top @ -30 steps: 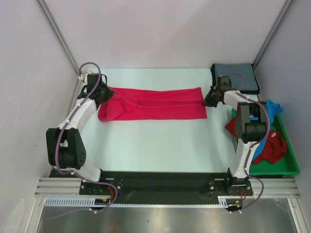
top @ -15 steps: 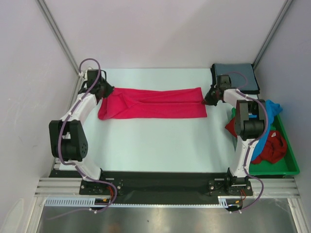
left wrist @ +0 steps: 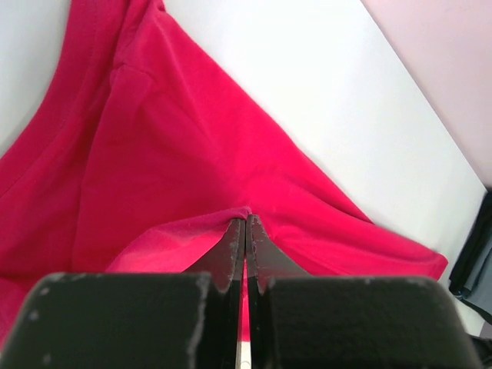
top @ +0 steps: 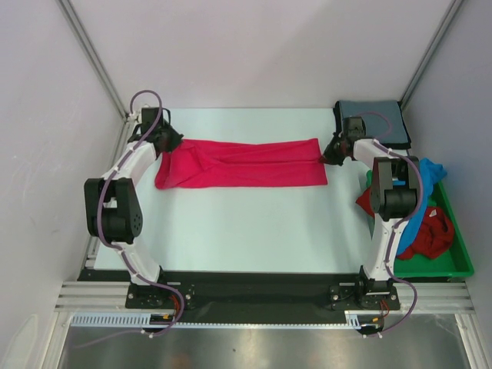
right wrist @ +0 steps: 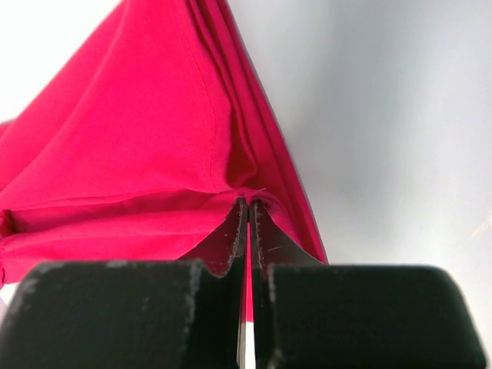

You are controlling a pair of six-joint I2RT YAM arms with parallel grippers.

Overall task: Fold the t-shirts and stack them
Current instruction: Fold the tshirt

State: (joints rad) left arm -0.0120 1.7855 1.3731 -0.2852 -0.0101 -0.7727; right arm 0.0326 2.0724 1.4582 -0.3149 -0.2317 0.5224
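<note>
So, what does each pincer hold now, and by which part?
Both hold the bright pink-red cloth t-shirt: the left pincer pinches its far left corner, the right pincer the middle of its right end.

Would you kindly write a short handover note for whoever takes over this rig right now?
The left hand is shut on the left end of the pink-red shirt. The right hand is shut on its right end.
The pink-red shirt lies as a long folded band across the far part of the table. The grey-blue shirt sits folded in the far right corner. The bright blue shirt and the darker red shirt lie crumpled in the green tray.
Done: one shirt folded.
Left: finish the pink-red shirt, stack it, then fold and stack the tray's two.
</note>
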